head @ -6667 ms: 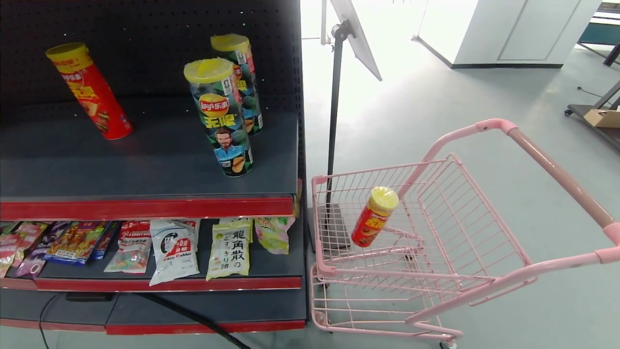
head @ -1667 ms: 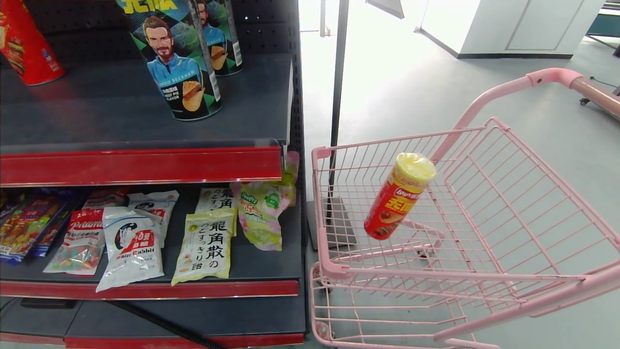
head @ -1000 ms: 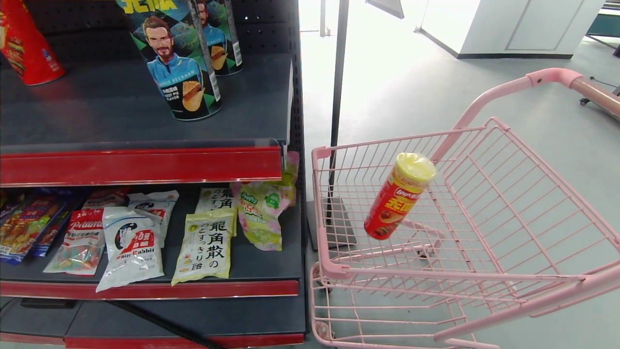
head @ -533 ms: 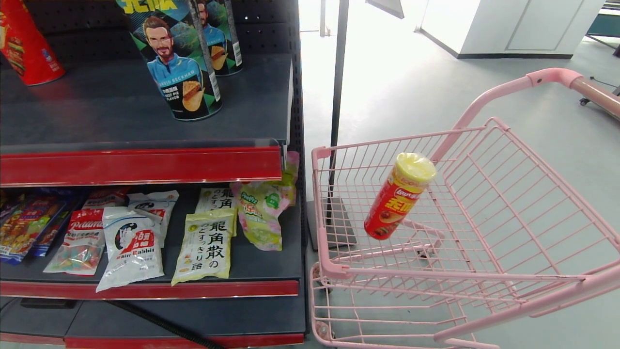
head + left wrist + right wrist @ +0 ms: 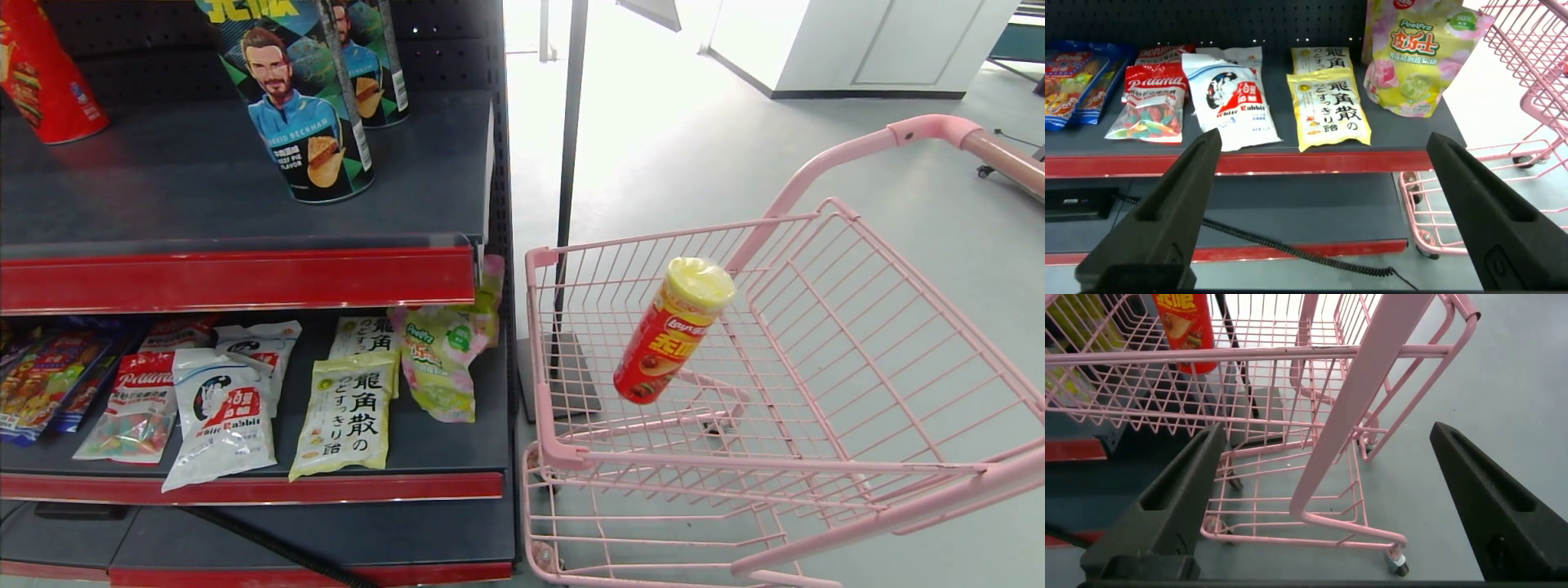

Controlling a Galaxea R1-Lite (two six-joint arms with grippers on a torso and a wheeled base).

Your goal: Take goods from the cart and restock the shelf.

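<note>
One red chip can (image 5: 673, 331) with a yellow lid stood upright in the basket of the pink cart (image 5: 824, 214), on the side nearer the shelf (image 5: 245, 282). Neither gripper touched it. The cart stood just beside the shelf's right end.

Upper shelf board: a front dark can (image 5: 298, 106), with a rear dark can (image 5: 377, 61) close behind it. A second red can (image 5: 45, 77) stood well apart from them, at the left edge of the head view.

Lower board: flat snack bags lay in a row, among them a white bag (image 5: 219, 416), a yellow bag (image 5: 347, 416) and a green bag (image 5: 441, 359) at the right end.

Left gripper (image 5: 1324, 137): hung in front of the lower shelf boards, jaws spread wide and empty.

Right gripper (image 5: 1327, 427): hung low beside the cart's pink frame, jaws likewise spread wide and empty. The red chip can showed through the wire basket in the right wrist view.

A black cable (image 5: 269, 543) ran across the bottom board.
</note>
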